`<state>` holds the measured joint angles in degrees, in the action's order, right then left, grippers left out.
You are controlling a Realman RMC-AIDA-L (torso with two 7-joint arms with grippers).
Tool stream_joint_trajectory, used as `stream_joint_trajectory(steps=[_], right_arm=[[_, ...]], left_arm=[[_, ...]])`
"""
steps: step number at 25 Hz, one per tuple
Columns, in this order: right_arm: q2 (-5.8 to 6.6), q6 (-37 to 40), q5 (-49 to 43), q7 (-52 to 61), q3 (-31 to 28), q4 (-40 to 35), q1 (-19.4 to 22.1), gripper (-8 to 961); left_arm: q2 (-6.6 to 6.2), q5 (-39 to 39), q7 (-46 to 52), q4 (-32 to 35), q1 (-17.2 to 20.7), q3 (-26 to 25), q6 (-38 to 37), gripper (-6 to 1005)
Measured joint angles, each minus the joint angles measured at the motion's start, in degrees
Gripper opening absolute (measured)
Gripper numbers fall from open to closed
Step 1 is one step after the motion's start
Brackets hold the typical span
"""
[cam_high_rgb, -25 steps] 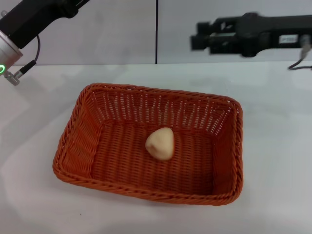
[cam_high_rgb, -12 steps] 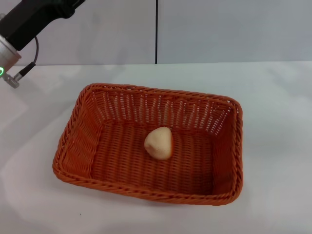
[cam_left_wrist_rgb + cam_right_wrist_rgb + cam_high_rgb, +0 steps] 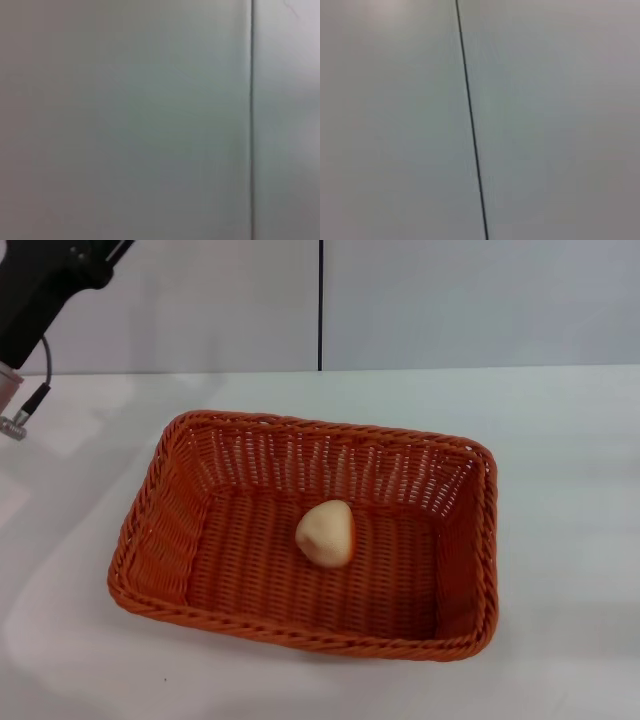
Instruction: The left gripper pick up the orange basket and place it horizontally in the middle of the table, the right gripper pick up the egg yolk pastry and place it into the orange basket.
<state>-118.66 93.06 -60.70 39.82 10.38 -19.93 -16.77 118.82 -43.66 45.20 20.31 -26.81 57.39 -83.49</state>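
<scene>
The orange basket (image 3: 160, 530) lies lengthwise in the middle of the white table (image 3: 560, 440) in the head view. Inside it, on the woven floor near the centre, rests the pale egg yolk pastry (image 3: 327, 533). Only a stretch of the black left arm (image 3: 40, 290) with its cable shows, at the top left corner and well away from the basket; the left gripper itself is out of view. Nothing of the right arm or the right gripper shows. Both wrist views hold only a plain grey wall with a dark seam.
A grey wall with a vertical dark seam (image 3: 321, 305) rises behind the table's far edge. White tabletop surrounds the basket on every side.
The right arm, seen at the top right a second ago, has left the head view. The left arm has drawn further to the left. Basket and pastry stay put.
</scene>
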Motion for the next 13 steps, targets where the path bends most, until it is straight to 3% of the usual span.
stream_joint_trajectory(steps=[13], right_arm=[[-0.17, -2.6, 0.4, -1.5, -8.5, 5.9, -5.3, 551]], left_arm=[[-0.02, 4.8, -9.2, -2.0, 1.8, -0.6, -2.4, 756]])
